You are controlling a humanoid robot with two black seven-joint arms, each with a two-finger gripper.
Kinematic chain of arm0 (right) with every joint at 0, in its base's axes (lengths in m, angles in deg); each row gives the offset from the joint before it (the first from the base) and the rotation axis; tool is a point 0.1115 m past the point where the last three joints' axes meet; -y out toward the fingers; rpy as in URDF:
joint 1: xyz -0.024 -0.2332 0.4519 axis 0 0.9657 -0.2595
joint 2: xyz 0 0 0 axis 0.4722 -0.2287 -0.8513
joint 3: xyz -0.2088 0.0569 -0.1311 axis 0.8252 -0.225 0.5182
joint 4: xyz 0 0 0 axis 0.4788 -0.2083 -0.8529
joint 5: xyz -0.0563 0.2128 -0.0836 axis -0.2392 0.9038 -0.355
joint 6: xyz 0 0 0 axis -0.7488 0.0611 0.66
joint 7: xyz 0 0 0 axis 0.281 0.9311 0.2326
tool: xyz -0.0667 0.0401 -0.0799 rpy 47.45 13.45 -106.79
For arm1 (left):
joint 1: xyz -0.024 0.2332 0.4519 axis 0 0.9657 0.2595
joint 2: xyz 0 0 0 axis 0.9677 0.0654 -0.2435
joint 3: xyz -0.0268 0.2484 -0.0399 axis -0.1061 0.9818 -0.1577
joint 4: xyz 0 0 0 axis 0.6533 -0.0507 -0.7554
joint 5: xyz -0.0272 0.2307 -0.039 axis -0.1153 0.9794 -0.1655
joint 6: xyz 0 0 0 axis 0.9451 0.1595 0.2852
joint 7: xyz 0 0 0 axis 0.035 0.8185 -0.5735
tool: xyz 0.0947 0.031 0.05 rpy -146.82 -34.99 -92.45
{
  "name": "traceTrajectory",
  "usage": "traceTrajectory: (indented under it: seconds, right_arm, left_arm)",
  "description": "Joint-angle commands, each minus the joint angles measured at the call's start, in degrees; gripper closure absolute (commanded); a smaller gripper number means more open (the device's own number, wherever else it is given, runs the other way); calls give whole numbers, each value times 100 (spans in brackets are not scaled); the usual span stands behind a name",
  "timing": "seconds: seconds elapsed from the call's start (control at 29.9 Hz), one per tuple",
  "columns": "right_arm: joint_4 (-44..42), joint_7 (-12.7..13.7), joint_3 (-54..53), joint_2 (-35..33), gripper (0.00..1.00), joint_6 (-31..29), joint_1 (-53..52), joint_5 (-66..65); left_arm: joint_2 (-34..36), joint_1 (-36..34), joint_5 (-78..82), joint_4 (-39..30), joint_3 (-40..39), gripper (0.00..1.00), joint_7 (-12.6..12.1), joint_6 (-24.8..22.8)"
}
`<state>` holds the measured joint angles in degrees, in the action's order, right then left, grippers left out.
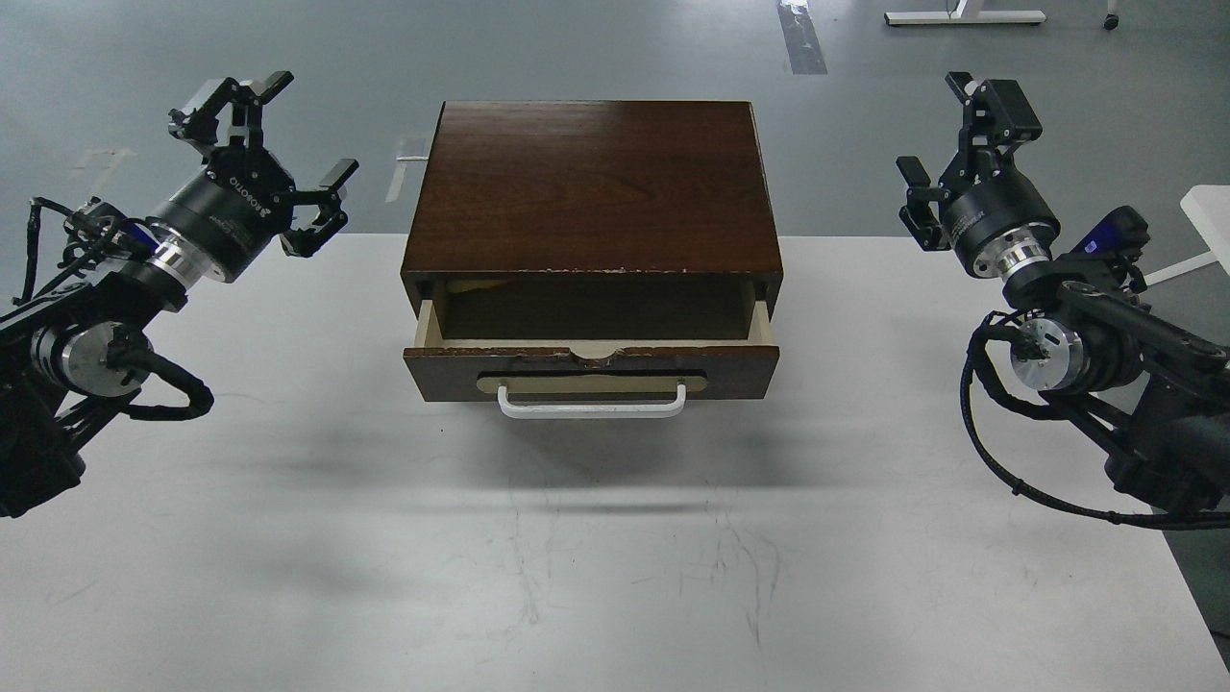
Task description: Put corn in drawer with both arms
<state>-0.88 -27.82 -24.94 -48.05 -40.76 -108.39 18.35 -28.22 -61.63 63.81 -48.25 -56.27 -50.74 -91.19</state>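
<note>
The dark brown wooden box (591,183) stands at the table's far middle. Its drawer (591,367) is pulled partly out, with a white bar handle (591,404) and pale inner sides. A sliver of the yellow corn (476,284) shows at the drawer's back left, under the box top; most of it is hidden. My left gripper (274,144) is open and empty, held up left of the box. My right gripper (956,144) is open and empty, held up right of the box.
The white table (615,538) stretches in front of the drawer, with scuff marks near the middle. Grey floor lies beyond the far edge. A white frame (1206,207) stands off the table's right side.
</note>
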Motion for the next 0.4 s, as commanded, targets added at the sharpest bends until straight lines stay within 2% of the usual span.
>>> traceTrajectory:
  seconds: [0.0, 0.37]
  right_arm:
    - [10, 0, -37, 65, 0, 7, 139, -7]
    - [80, 0, 68, 302, 0, -10, 280, -24]
  left_arm:
    - [-70, 35, 0, 17, -1, 2, 0, 0]
    - [-149, 53, 0, 70, -10, 2, 9, 0]
